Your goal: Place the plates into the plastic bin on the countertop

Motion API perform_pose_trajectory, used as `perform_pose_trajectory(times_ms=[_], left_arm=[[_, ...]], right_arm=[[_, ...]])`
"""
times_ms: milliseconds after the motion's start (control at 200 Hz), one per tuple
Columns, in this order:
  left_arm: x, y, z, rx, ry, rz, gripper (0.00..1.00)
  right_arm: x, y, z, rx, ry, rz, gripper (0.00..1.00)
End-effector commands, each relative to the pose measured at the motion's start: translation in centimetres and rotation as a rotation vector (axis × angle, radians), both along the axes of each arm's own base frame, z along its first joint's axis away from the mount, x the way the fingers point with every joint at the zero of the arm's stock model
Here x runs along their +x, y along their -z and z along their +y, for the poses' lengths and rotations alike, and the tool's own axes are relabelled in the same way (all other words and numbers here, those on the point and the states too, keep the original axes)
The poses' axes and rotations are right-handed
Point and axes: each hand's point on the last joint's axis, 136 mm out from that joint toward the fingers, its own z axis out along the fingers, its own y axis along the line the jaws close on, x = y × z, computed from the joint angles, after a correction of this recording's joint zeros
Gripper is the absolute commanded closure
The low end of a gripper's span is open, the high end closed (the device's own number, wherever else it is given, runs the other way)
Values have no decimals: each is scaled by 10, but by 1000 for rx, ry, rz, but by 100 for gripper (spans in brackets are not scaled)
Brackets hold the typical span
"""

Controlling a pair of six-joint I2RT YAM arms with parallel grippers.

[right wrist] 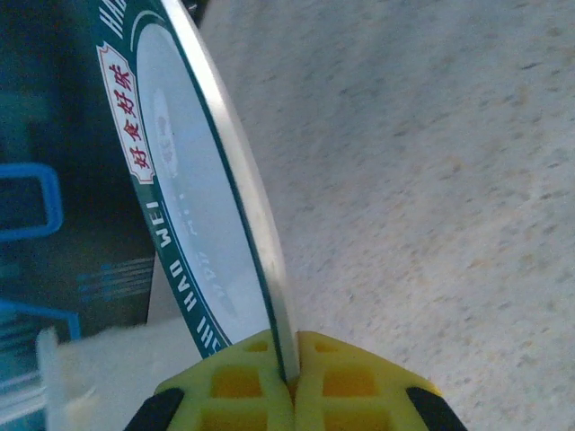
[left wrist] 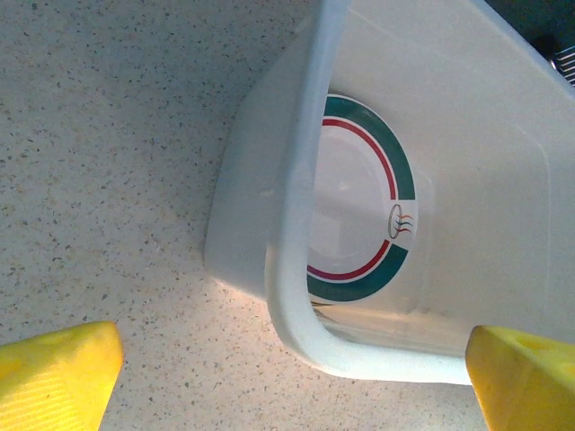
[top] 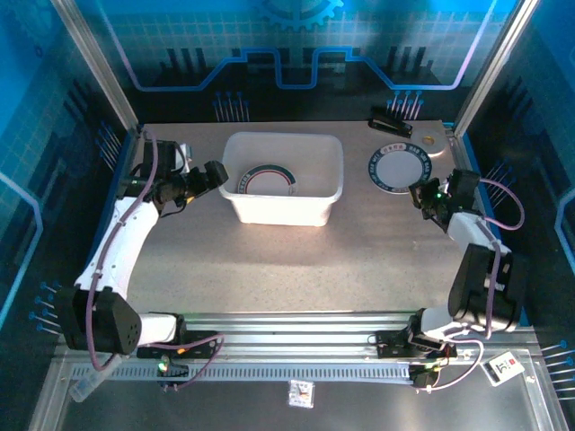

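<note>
A white plate [top: 402, 169] with a dark green lettered rim is at the right of the beige countertop [top: 269, 260]. My right gripper [top: 420, 191] is shut on its near edge. In the right wrist view the yellow fingers [right wrist: 225, 382] of that gripper [right wrist: 289, 359] pinch the rim of the plate [right wrist: 189, 197], which stands tilted off the surface. The white plastic bin [top: 323, 193] sits at centre back with a green-and-red-ringed plate [top: 267, 180] inside. My left gripper [top: 220, 172] hangs open beside the bin's left wall. In its wrist view the left gripper [left wrist: 292, 395] faces the bin rim [left wrist: 296, 224] and the plate [left wrist: 359, 206].
A black object [top: 391, 123] and a small tan ring [top: 429, 141] lie at the back right corner. Metal frame posts and blue walls edge the countertop. Open surface stretches in front of the bin.
</note>
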Motion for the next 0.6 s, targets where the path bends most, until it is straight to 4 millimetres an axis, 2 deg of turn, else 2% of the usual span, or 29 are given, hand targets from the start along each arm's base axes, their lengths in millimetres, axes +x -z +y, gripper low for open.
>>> perform_pose_trajectory(times_ms=[0, 90, 125, 140, 160, 355, 495, 595], left_arm=[[-8, -1, -5, -3, 34, -16, 1], [-6, -3, -7, -16, 40, -22, 1], [-5, -5, -8, -21, 42, -28, 1], [-4, -6, -8, -22, 44, -30, 1], [-3, -7, -9, -24, 45, -34, 1], [1, -9, -11, -25, 63, -39, 1], [0, -6, -9, -7, 64, -35, 1], [0, -3, -8, -6, 59, -32, 1]], right_arm=[[-12, -34, 22, -42, -98, -59, 100], [-21, -61, 33, -84, -134, -103, 100], [-25, -65, 40, -97, -152, -104, 100], [-23, -79, 43, -110, -159, -135, 100], [-23, -86, 47, -116, -169, -149, 100], [-15, -138, 106, -163, -295, -273, 100], [0, -164, 152, -203, -403, -325, 100], [14, -168, 197, -192, -524, -340, 100]])
